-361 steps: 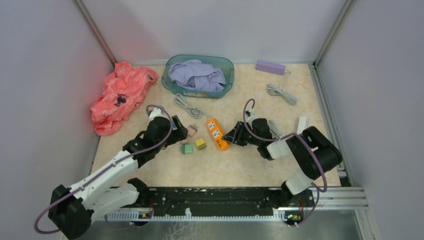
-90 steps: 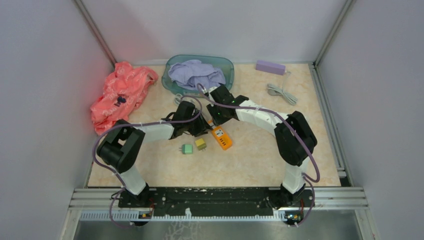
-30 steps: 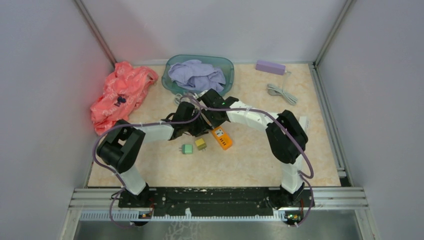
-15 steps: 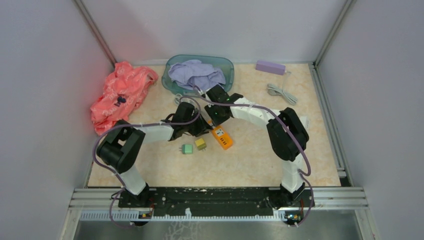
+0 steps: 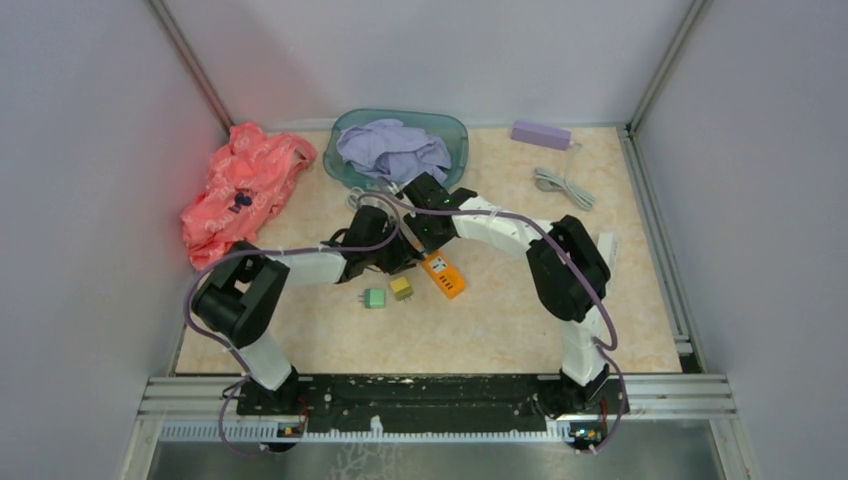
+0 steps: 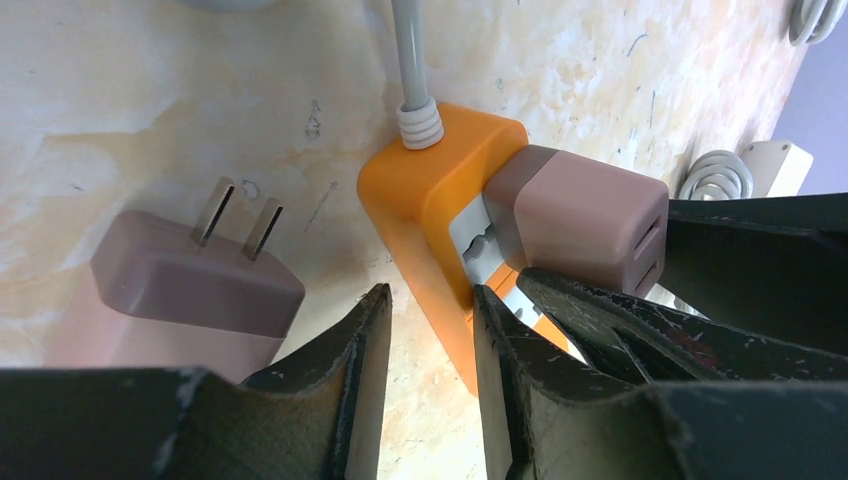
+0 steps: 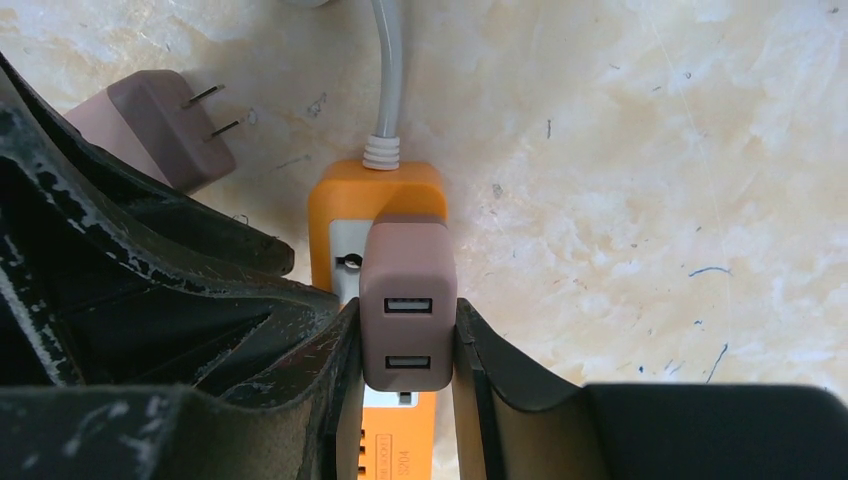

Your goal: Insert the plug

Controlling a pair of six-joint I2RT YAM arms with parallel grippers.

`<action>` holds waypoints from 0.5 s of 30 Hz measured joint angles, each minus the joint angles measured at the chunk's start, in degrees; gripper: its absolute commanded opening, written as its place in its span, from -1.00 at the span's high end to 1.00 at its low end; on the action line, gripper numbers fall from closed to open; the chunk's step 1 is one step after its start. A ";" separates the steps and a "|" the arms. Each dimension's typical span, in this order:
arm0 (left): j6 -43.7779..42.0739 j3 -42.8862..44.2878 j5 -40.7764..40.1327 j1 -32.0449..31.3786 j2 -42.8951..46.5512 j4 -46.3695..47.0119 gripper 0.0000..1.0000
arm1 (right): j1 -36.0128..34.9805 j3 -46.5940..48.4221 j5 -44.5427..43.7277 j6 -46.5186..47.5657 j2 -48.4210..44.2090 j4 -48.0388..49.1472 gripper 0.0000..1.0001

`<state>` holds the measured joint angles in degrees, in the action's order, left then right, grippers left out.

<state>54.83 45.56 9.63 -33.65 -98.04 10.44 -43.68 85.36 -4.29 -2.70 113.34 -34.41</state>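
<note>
Shifted slightly left, right gripper (image 7: 407, 312) clamps the plug (image 7: 407, 260); I can't see its prongs at the strip (image 7: 335, 215); left gripper (image 6: 428, 300) partly open.

I work inside a booth of plain grey walls: a back wall (image 5: 420, 50), a left wall (image 5: 80, 150) and a right wall (image 5: 760, 200). They meet at two aluminium posts (image 5: 190, 65) in the far corners. My table (image 5: 480, 330) is cream with marble veining, evenly lit, and its shadows are soft. Close up it shows fine scratches and small blue marks (image 7: 708, 270). A black rail (image 5: 440, 392) and a metal strip (image 5: 450, 455) run along its near edge.
</note>
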 measured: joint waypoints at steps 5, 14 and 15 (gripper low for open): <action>-0.09 -1.46 -0.28 0.00 1.64 -0.59 0.00 | -0.92 0.31 -1.38 0.07 -0.02 0.74 1.00; -1.22 -3.39 -2.60 0.00 11.82 -4.85 -0.28 | -1.18 -0.57 -1.88 -0.11 -1.44 1.95 0.65; -1.53 -3.41 -3.06 0.00 13.25 -5.49 -0.31 | -1.20 -0.59 -1.90 -0.11 -1.46 1.97 0.57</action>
<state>53.30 42.15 6.57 -33.65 -84.79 4.95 -44.88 84.77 -6.20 -2.81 111.87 -32.45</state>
